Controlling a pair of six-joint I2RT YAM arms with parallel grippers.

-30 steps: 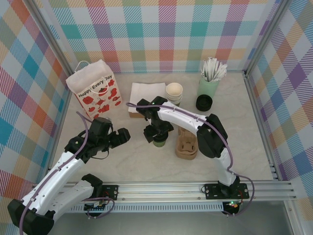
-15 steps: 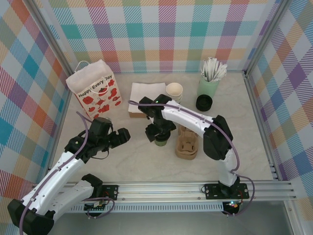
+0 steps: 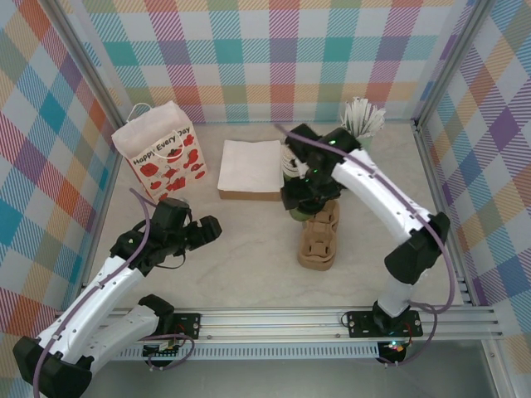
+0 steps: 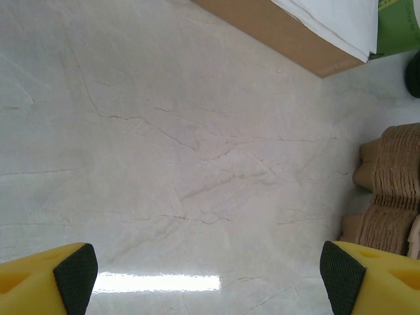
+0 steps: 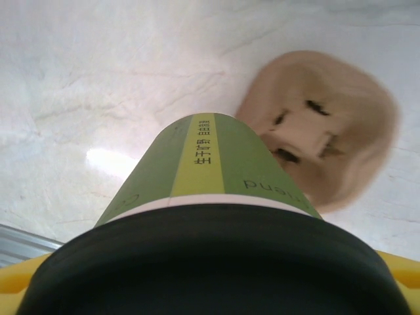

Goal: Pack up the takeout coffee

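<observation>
Top view, upper centre: right gripper (image 3: 303, 201) clamped wide on takeout coffee (image 3: 298, 215), at upper end of cardboard carrier (image 3: 319, 240); lower left, left gripper (image 3: 207, 230) wide open, empty. Left wrist: bare table (image 4: 164, 144) between fingers (image 4: 72, 269). Right wrist: takeout coffee (image 5: 216, 164) left of carrier pocket; risks catching pocket rim and tipping if lowered off-centre.

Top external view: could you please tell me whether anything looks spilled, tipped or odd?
Nothing stands out: the gift bag stands upright, the carriers lie stacked, and the right claw grips the lidded green cup, no spill visible.
</observation>
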